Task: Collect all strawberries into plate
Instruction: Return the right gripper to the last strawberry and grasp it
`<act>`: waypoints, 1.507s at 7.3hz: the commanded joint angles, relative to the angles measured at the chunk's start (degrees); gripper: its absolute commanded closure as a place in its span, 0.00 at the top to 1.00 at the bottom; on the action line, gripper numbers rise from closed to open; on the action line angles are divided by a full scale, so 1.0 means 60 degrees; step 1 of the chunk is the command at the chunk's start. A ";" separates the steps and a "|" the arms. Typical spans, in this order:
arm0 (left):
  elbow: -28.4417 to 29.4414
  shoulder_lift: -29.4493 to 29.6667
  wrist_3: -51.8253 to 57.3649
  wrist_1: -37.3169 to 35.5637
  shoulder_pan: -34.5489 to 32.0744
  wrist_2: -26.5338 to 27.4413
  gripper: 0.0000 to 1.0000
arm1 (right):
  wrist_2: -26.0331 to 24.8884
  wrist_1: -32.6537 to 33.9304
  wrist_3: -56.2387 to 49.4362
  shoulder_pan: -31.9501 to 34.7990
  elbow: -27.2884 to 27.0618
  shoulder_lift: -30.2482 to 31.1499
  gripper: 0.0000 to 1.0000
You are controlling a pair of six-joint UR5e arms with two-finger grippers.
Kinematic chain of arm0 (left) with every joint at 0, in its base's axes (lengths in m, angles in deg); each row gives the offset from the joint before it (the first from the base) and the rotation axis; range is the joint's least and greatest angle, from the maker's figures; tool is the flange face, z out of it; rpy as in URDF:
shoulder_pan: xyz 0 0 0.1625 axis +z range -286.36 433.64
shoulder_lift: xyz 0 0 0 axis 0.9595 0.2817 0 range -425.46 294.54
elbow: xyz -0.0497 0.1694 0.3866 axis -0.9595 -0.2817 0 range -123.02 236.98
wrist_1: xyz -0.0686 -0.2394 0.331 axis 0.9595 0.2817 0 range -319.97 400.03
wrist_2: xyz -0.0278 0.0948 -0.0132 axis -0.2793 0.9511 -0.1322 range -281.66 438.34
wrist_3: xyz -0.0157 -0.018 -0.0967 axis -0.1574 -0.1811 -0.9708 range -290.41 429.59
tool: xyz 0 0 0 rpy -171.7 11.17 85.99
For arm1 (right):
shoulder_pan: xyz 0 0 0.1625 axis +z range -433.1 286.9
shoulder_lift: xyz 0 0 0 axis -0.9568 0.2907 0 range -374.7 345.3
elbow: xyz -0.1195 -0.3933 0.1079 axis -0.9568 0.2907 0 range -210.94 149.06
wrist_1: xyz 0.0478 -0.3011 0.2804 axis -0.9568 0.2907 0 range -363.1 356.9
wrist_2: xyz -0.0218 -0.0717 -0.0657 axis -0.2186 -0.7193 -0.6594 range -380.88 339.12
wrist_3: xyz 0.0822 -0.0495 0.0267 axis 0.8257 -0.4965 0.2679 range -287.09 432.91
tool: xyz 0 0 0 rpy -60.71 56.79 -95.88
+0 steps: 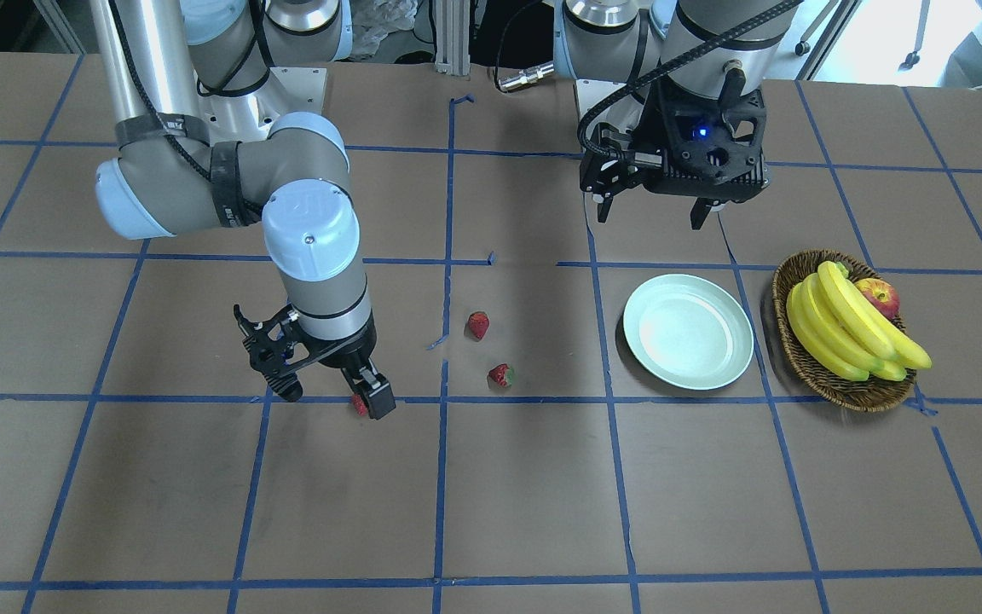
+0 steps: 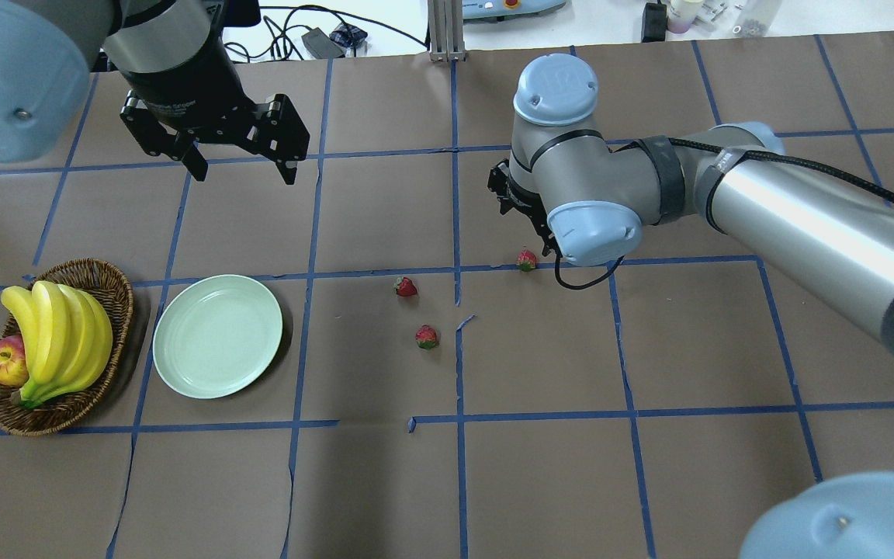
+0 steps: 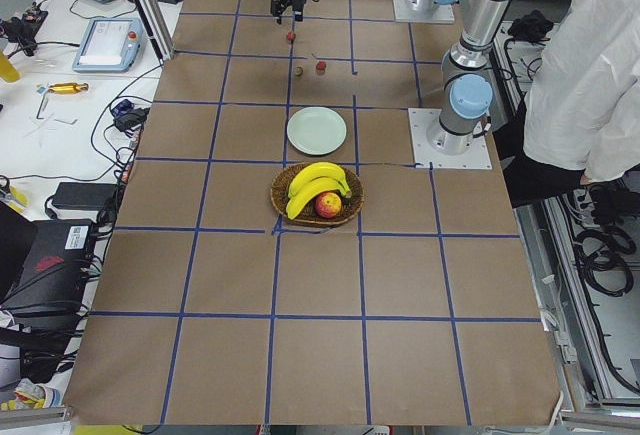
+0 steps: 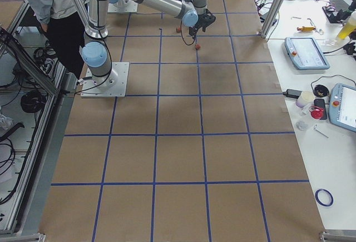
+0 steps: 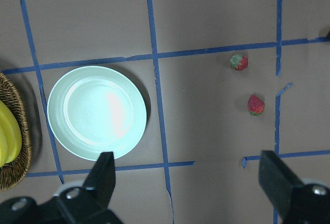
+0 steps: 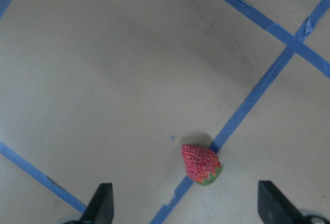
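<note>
Overhead exterior: right gripper [image 2: 538, 245] mostly hidden

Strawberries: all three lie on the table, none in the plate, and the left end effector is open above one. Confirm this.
Wrong arm. It is the right end effector that is open above a strawberry, as the right wrist view shows. The left end effector hangs by the plate, over no strawberry. The rest holds: all three strawberries lie on the table, none in the plate.
</note>
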 commanded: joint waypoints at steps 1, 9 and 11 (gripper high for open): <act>-0.0004 0.0045 -0.0015 0.0000 0.0000 -0.0023 1.00 | 0.0294 0.0775 0.0679 -0.0121 -0.0121 -0.0574 0.98; -0.0004 0.0046 0.0000 0.0000 0.0000 -0.0023 1.00 | 0.0295 0.0863 -0.0552 -0.0121 -0.0708 -0.0620 0.00; -0.0004 0.0031 0.0000 0.0000 0.0000 0.0006 1.00 | 0.1867 0.0674 -0.0638 0.0329 -0.0153 -0.0183 0.00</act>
